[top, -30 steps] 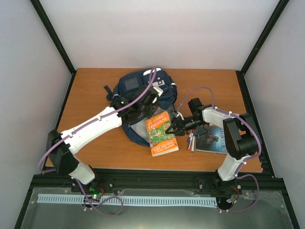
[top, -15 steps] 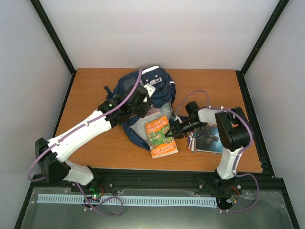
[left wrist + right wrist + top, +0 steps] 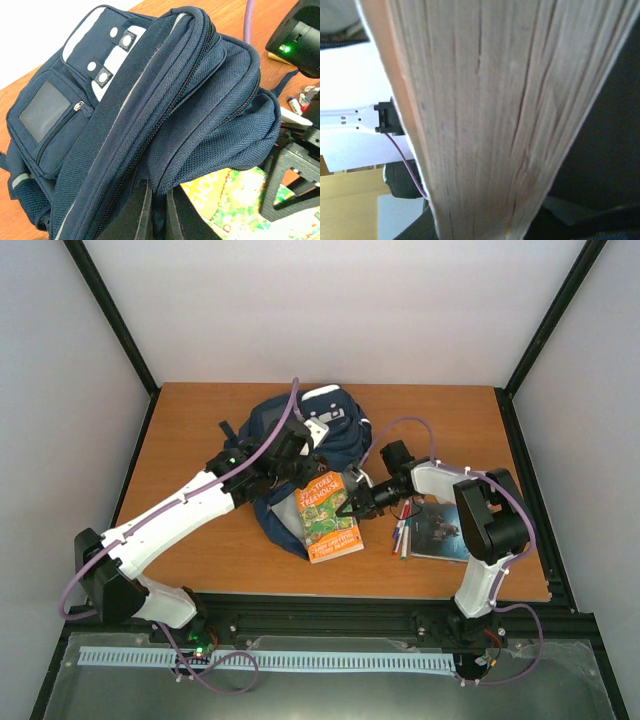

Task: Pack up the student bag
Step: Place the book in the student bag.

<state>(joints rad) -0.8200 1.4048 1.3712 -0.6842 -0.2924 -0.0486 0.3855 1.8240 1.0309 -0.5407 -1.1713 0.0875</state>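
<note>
The navy student bag (image 3: 285, 422) lies at the table's middle back, its white label at the top. My left gripper (image 3: 303, 462) is shut on the bag's fabric edge and holds it raised; in the left wrist view (image 3: 159, 212) the fingers (image 3: 137, 215) pinch the navy cloth (image 3: 165, 110). My right gripper (image 3: 352, 506) is shut on the right edge of an orange and green paperback (image 3: 328, 518), whose top end lies under the raised edge. The book's cover shows in the left wrist view (image 3: 235, 200). Its page edge (image 3: 490, 115) fills the right wrist view.
Several pens (image 3: 401, 536) lie to the right of the paperback. A dark-covered book (image 3: 442, 531) lies flat beside them near the right arm. The table's front edge (image 3: 330, 592) runs just below the paperback.
My right gripper has moved the paperback left and up, toward the bag's opening. My left gripper has moved only a little with the bag's edge and now holds still.
</note>
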